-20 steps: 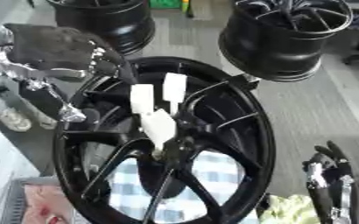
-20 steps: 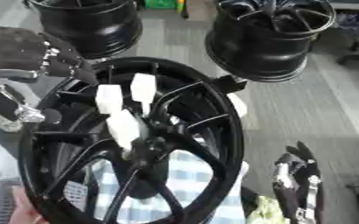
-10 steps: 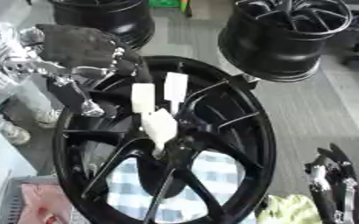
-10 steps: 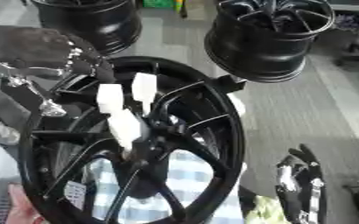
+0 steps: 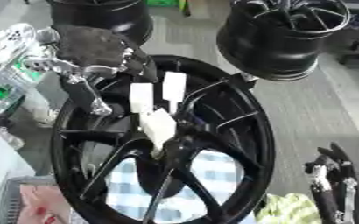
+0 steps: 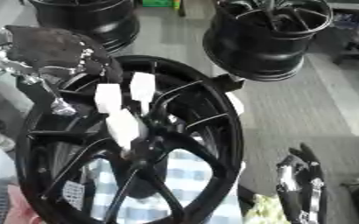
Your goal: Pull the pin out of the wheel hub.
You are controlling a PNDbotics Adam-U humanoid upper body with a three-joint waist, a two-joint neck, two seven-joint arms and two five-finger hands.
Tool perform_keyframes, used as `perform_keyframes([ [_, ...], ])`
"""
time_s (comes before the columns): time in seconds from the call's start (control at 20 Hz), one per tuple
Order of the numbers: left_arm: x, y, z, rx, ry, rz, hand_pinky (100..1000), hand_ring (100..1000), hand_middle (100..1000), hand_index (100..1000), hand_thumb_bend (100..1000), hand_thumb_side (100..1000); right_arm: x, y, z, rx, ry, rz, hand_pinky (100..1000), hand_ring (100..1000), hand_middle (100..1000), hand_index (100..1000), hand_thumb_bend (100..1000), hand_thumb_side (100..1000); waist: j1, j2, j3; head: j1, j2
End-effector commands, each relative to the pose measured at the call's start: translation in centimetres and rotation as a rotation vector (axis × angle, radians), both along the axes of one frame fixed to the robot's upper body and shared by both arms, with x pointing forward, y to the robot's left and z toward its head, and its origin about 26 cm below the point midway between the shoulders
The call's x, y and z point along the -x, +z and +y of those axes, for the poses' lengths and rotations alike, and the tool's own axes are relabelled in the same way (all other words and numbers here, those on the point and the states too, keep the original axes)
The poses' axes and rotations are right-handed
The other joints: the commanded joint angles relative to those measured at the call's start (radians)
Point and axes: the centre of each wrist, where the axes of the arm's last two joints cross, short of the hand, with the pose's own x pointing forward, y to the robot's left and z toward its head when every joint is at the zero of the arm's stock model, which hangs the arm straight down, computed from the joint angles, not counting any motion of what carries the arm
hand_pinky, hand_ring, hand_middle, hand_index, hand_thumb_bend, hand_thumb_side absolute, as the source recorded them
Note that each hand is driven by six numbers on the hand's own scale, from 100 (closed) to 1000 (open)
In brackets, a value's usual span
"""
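Pins, three white blocky ones, stand in the centre of the black wheel hub (image 5: 175, 144): one at the upper left (image 5: 141, 97), one at the upper right (image 5: 173, 86), and a third lower down (image 5: 160, 125), right over the point where the spokes meet. The hub itself lies flat, face up, filling the middle of the scene, with a blue-and-white checked cloth (image 5: 205, 175) showing through its lower spokes.

At the hub's far-left rim is the robot's left hand (image 5: 90, 52), palm turned down, silvery fingers (image 5: 98, 105) hanging down across the rim toward the spokes. Its fingers look fairly straight and loose, holding nothing, and they are near the upper-left pin but not touching it. The right hand (image 6: 297, 183) is idle at the lower right, fingers up and relaxed, empty.

Beyond, two more black wheels stand on the floor: one at far right (image 5: 286, 35), one at far left (image 5: 98, 15).

My worry from here: the pins sit close together, so fingers closing on one could knock its neighbour. The fingers must also thread between spokes; catching on one could shift the flat-lying hub, since nothing visible braces it.
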Motion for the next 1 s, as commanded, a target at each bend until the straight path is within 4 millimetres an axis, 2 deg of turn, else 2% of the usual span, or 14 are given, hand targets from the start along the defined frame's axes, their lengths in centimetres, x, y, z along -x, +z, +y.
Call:
perform_keyframes([
  [0.05, 0.1, 1.0, 0.0, -0.229, -0.101, 0.008, 887, 865, 838, 911, 398, 287, -0.4, 0.4, 0.1, -0.002, 0.014, -0.016, 518, 533, 712, 880, 100, 564, 0.003, -0.007, -0.003, 0.004, -0.012],
  [0.55, -0.1, 0.7, -0.1, -0.271, -0.083, 0.045, 883, 860, 830, 905, 403, 309, -0.5, 0.4, 0.3, -0.005, 0.027, -0.019, 518, 533, 712, 881, 100, 565, 0.003, -0.003, -0.009, 0.01, -0.01],
  [0.6, -0.1, 0.6, -0.1, -0.273, -0.084, 0.049, 870, 843, 815, 893, 399, 331, -0.6, 0.4, 0.3, -0.006, 0.027, -0.02, 518, 532, 712, 881, 100, 566, 0.003, -0.002, -0.01, 0.012, -0.011],
  [1.0, -0.8, -0.8, -0.6, -0.295, -0.089, 0.109, 846, 813, 791, 874, 367, 339, -0.7, 0.4, 0.5, -0.014, 0.032, -0.022, 517, 532, 712, 881, 100, 568, 0.0, 0.001, -0.016, 0.017, -0.013],
])
